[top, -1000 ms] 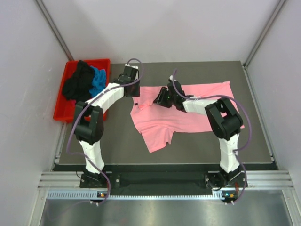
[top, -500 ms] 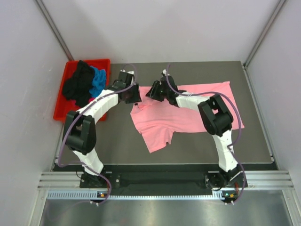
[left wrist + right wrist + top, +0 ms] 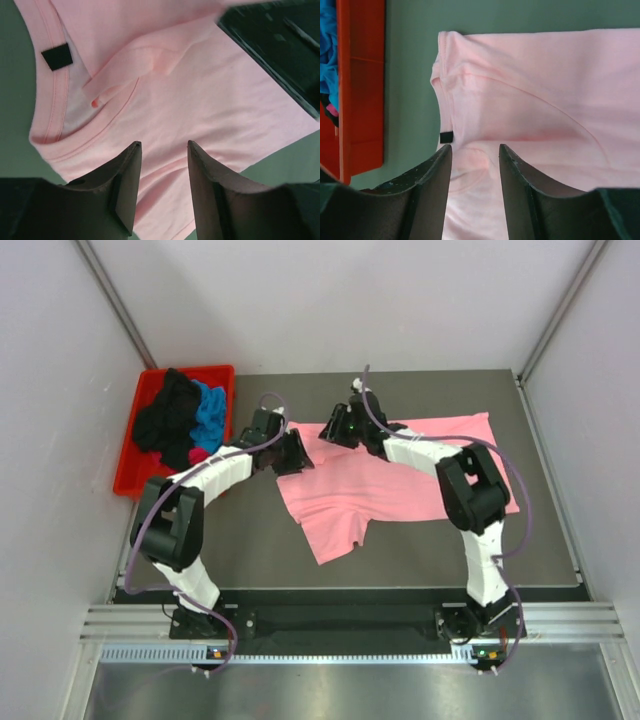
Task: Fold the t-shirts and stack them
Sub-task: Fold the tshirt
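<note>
A light pink t-shirt (image 3: 400,480) lies spread on the dark table, collar to the left, with one sleeve pointing toward the near edge. My left gripper (image 3: 298,452) hovers at the collar's left side, fingers apart and empty; in the left wrist view it (image 3: 163,144) stands open over the pink cloth (image 3: 200,100) below the collar's black tag (image 3: 56,56). My right gripper (image 3: 330,430) sits at the shirt's far left corner. It (image 3: 475,146) is open over the pink t-shirt (image 3: 535,85) beside the tag (image 3: 446,136). Nothing is gripped.
A red bin (image 3: 125,480) at the table's far left holds a black t-shirt (image 3: 165,420), a bright blue one (image 3: 210,410) and a bit of magenta (image 3: 197,454). The bin (image 3: 362,85) also shows in the right wrist view. Grey walls close in on both sides.
My left gripper has swung right and nearer, onto the collar's left side, its fingers widening. My right gripper has shifted farther away, to the shirt's far left corner.
</note>
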`<state>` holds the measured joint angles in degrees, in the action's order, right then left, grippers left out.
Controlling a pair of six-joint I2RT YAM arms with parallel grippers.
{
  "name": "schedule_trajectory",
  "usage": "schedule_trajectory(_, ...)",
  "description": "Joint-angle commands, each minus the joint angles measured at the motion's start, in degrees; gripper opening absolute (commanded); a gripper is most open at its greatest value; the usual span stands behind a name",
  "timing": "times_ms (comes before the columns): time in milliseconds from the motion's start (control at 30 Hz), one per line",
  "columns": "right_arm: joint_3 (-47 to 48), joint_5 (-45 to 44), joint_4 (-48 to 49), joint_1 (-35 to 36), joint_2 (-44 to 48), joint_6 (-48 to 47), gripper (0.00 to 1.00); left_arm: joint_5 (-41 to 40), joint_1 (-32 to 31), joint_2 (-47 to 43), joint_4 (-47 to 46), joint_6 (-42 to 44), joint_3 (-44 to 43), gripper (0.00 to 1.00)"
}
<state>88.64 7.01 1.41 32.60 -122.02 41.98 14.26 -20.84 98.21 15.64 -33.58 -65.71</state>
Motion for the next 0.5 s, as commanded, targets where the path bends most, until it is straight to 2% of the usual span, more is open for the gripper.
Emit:
schedule_trajectory(0,-4.3,-3.4,0.5,-1.1,11.3,-4.7,0.44,-2.5,-0.2,1.2,-8.0,-4.6,0.0,0.48)
schedule_trajectory(167,-12.7,-3.8,1.8,-1.2,18.0,-5.6,0.44,-4.2,-0.1,3.4,-8.4,-5.1,-2.1,0.48)
schedule_trajectory(333,-16.9,-1.8,4.4,-1.2,17.6,-7.4,0.45,-8.4,0.0,3.5,-4.4,1.7,-3.4,0.47)
schedule_trajectory(400,-17.2,-1.5,4.4,-1.1,16.9,-7.4,0.44,-7.9,-0.1,4.3,-3.2,2.9,-4.2,0.45)
schedule_trajectory(467,-18.3,-1.1,5.3,-1.1,17.0,-7.2,0.43,-4.1,-0.1,4.8,-3.9,3.6,-4.6,0.45)
